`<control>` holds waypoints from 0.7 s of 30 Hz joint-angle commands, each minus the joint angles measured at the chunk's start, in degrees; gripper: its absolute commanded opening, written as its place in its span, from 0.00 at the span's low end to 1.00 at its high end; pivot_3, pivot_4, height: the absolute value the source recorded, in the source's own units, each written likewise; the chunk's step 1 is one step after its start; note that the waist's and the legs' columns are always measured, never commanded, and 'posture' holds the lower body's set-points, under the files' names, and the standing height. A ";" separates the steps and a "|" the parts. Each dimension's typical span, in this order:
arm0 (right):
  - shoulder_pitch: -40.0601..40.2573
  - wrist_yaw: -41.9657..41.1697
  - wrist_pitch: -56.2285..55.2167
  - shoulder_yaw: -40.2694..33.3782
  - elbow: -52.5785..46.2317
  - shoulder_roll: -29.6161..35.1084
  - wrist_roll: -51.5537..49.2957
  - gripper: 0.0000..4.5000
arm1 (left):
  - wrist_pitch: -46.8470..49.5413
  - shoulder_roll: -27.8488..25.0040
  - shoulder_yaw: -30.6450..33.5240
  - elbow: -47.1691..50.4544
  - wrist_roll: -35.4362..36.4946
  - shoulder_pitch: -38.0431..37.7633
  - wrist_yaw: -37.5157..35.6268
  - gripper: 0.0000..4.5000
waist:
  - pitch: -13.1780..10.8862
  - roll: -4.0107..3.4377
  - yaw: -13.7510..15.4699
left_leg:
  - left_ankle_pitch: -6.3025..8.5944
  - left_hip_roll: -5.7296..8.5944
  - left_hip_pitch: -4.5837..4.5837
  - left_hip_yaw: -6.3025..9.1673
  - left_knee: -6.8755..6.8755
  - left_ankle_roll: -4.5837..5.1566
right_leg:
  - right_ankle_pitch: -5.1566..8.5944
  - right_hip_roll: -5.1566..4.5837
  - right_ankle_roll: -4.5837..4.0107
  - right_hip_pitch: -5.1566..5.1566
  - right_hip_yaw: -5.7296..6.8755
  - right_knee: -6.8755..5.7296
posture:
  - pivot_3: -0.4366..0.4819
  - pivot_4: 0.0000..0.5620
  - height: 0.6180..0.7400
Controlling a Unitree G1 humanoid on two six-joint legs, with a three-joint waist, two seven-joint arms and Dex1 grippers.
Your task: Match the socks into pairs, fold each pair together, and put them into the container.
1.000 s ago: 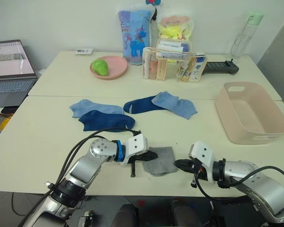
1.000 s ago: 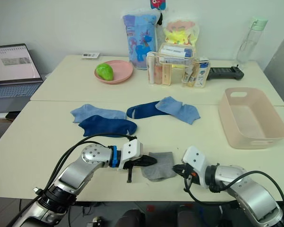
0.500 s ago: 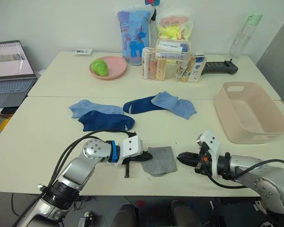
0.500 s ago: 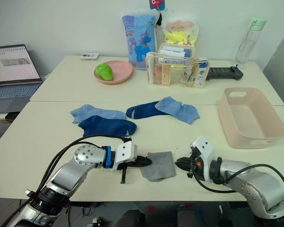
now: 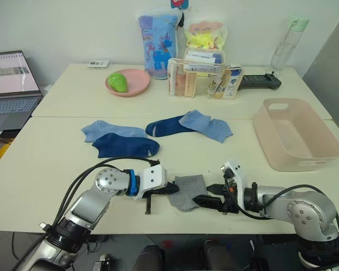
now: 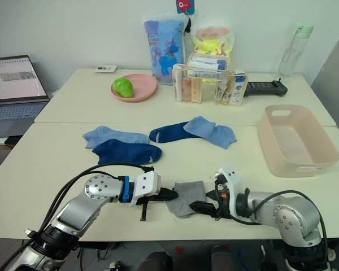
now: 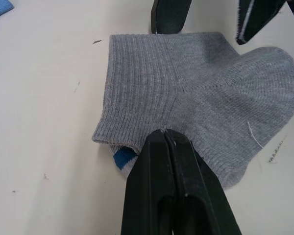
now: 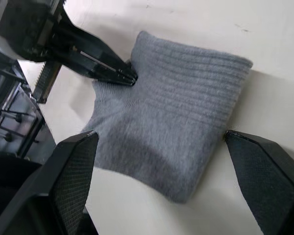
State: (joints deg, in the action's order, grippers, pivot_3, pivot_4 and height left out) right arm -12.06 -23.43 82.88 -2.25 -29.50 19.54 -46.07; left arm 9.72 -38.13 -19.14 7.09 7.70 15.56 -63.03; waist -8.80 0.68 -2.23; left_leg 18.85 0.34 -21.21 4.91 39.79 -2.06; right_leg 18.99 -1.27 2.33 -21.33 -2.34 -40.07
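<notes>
- Left wrist view: the left gripper [image 7: 165, 133] is seen pinched flat on the folded grey socks [image 7: 196, 112], its fingers closed together over the near edge of the bundle.
- The grey socks lie on the cream table [image 5: 56, 164] close to its front edge, between the two arms; a blue patch shows under the ribbed cuff.
- The right gripper [image 8: 157, 183] is spread wide, one finger on each side of the bundle, with the fabric lying between them and not yet clamped.
- The bundle is judged light, soft and limp; sagging or unfolding is to be expected if it is lifted by one layer alone.
- Hold is best taken across the full thickness at the folded edge, so that both socks are trapped together.
- The pink container [image 5: 296, 135] stands well apart, at the robot's right, and is seen empty.
- Two light blue socks [image 5: 110, 130] [image 5: 206, 125] and two navy socks [image 5: 126, 146] [image 5: 166, 126] lie unpaired farther back on the table.
</notes>
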 commanded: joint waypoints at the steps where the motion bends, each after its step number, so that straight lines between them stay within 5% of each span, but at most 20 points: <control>1: -0.99 2.18 2.47 0.87 2.90 -4.85 -0.77 0.99 | 0.66 -0.93 -0.77 -1.60 -1.92 -1.25 -0.21 0.00 | 0.00 -0.01 -0.15 | 0.00 -0.01 0.16 -0.04 -0.08 0.00 | 0.00 0.01 0.00 0.09 -0.03 0.00 | 0.48 0.27 0.69; 9: -4.66 5.06 3.95 -1.78 7.91 -14.96 -1.09 0.95 | 1.54 -0.60 0.06 -1.22 -1.47 -0.64 0.17 0.00 | 0.00 -0.06 -0.61 | 0.00 -0.03 0.27 -0.09 -0.20 0.00 | 0.00 0.05 0.00 0.07 -0.06 -0.02 | 0.48 0.27 0.69; 12: -4.99 4.94 4.09 -2.14 8.18 -14.93 -1.13 0.79 | 1.95 -0.46 0.22 -1.22 -1.28 -0.30 0.25 0.00 | -0.02 -0.09 -0.55 | 0.00 -0.01 0.25 -0.10 -0.20 0.00 | 0.00 0.03 0.00 0.05 -0.06 0.00 | 0.48 0.27 0.69; 21: -4.32 5.57 3.10 -4.95 7.04 -13.83 -1.13 0.07 | 1.41 -0.48 0.28 -1.89 -1.53 0.09 0.15 0.00 | -0.04 -0.12 -0.55 | 0.00 -0.01 0.23 -0.11 -0.21 0.00 | 0.00 0.03 0.00 0.03 -0.08 0.00 | 0.48 0.27 0.69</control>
State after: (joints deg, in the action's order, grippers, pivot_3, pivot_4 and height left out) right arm -16.47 -17.80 86.65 -5.79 -20.42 5.75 -46.21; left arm 10.55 -38.15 -18.74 6.68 7.64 16.06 -63.11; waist -8.84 0.56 -2.79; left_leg 18.85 0.32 -20.98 4.80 39.58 -2.06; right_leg 18.99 -1.24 2.33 -21.30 -2.42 -40.07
